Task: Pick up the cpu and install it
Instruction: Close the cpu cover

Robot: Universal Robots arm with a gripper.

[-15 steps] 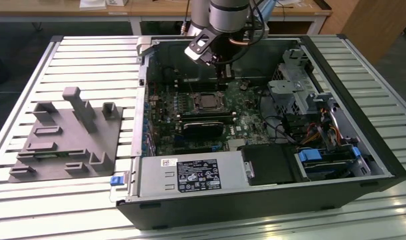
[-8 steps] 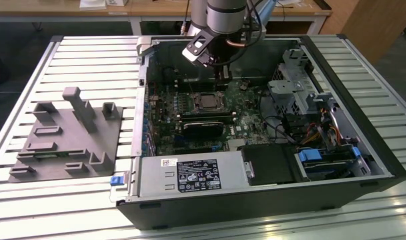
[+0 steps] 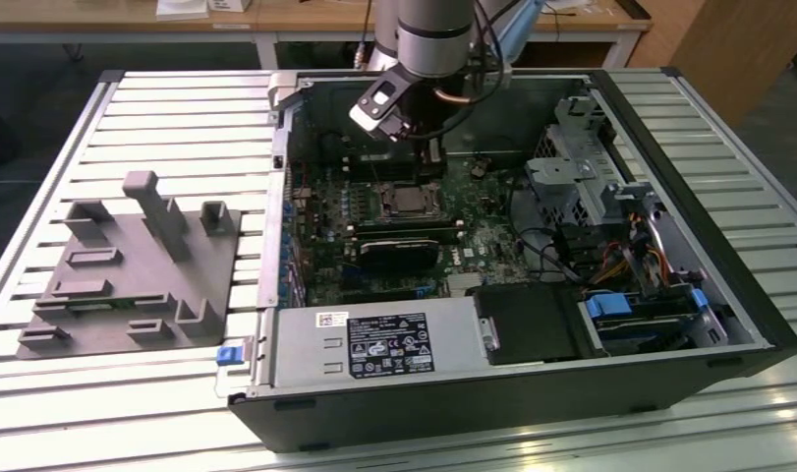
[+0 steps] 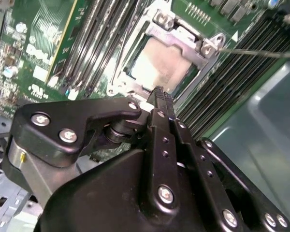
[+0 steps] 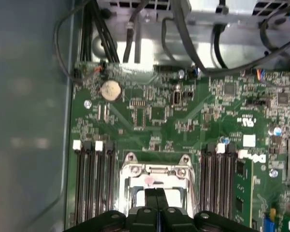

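Slatted metal makes up the work table (image 3: 149, 108), and on it lies an open black computer case (image 3: 712, 324) with its green motherboard (image 3: 490, 241) facing up. Toward the exterior view's left, apart from the case, sits a grey fixture plate (image 3: 123, 275) with upright posts. Inside the case a silver power supply (image 3: 371, 344) fills the near corner, drive cages and a bundle of cables (image 3: 628, 261) crowd the exterior view's right, and a black card (image 3: 398, 254) lies across the board just in front of the metal-framed socket (image 3: 406, 200). The arm reaches down into the case, and its gripper (image 4: 158, 93) hangs close above the socket with the black fingers (image 5: 157, 200) pressed together, nothing between them. The cpu (image 4: 157, 65) sits inside the socket frame, its pale metal top showing in the second wrist view; the frame's plate covers one edge of it and the fingertips hide another. Rows of dark memory slots (image 5: 94, 179) flank the socket on both sides. In the first wrist view a round coin battery (image 5: 110, 90) sits on the board, well away from the socket.
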